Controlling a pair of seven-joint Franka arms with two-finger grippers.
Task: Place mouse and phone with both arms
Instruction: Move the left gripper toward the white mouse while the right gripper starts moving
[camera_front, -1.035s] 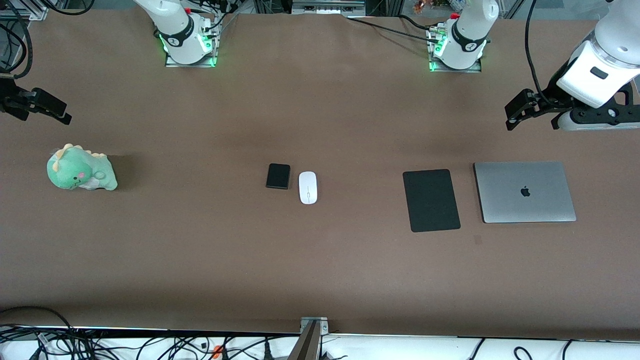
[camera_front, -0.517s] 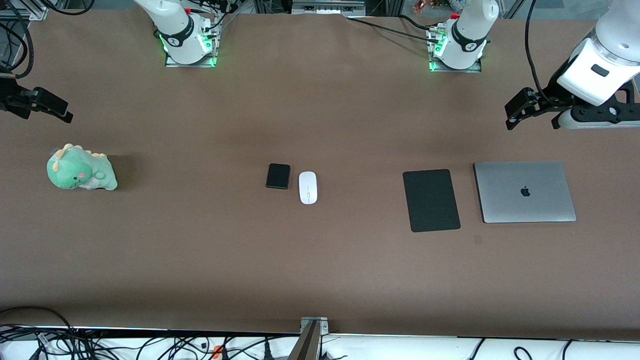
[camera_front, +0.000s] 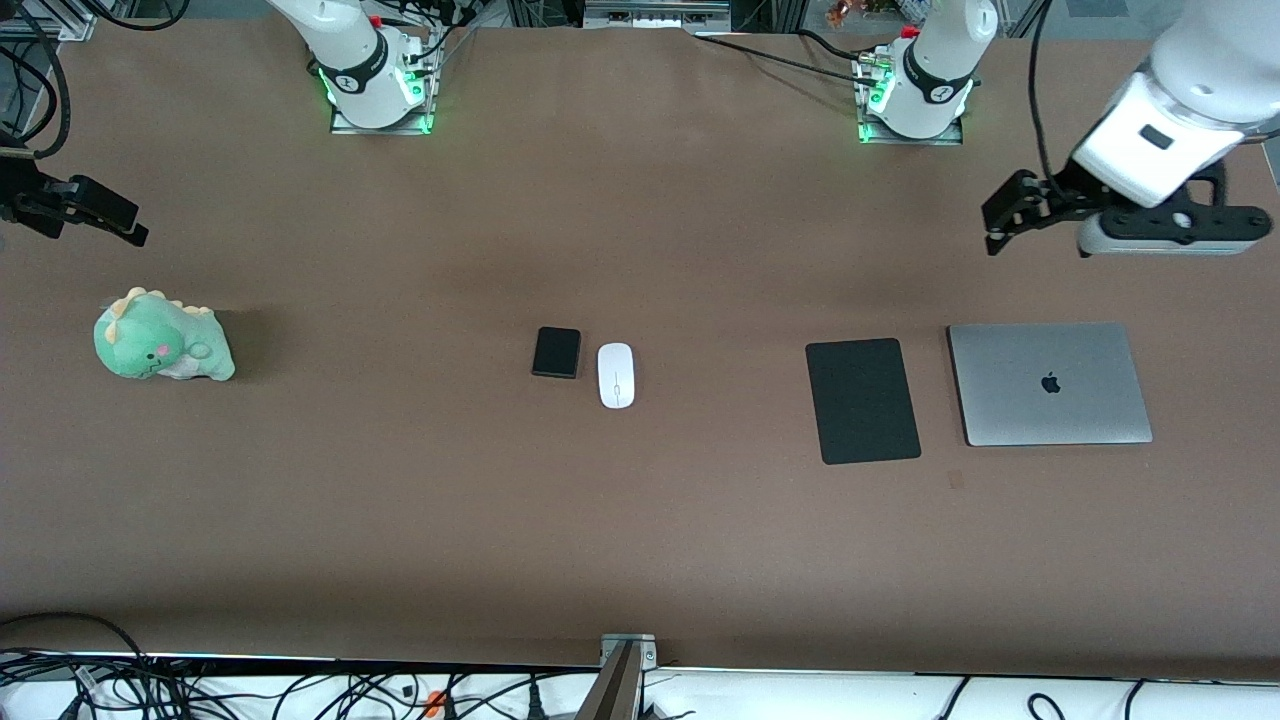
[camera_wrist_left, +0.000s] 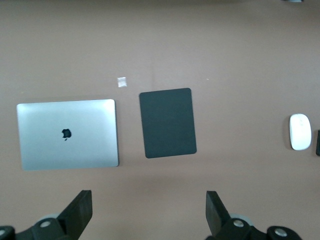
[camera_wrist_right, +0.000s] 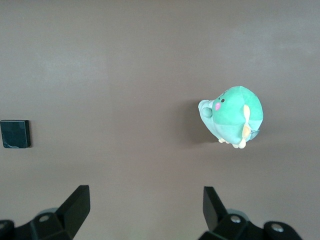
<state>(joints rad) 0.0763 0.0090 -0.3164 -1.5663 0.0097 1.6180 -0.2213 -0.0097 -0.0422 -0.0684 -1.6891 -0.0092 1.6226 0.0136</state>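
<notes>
While both arms hang clear of the work:
markings: apple logo on laptop (camera_front: 1050, 384); no other text readable
left gripper (camera_front: 1004, 213): jaws wide, empty, over bare table near the laptop and mouse pad (camera_front: 862, 400)
right gripper (camera_front: 118, 221): jaws wide, empty, above plush dino (camera_front: 160, 337)
mouse (camera_front: 616, 375): mid-table, well apart from both jaws
phone (camera_front: 556, 352): just beside mouse, toward right arm's end

Even, soft overhead light covers the brown table (camera_front: 640, 520), with a paler band along its edge nearest the front camera. Shadows are faint: a dim smudge lies beside the green plush toy (camera_front: 162, 336) on the side toward the phone (camera_front: 556, 352). The silver laptop (camera_front: 1048, 383) shows a mild sheen without glare. All views are sharp; the wrist views look slightly washed out.
</notes>
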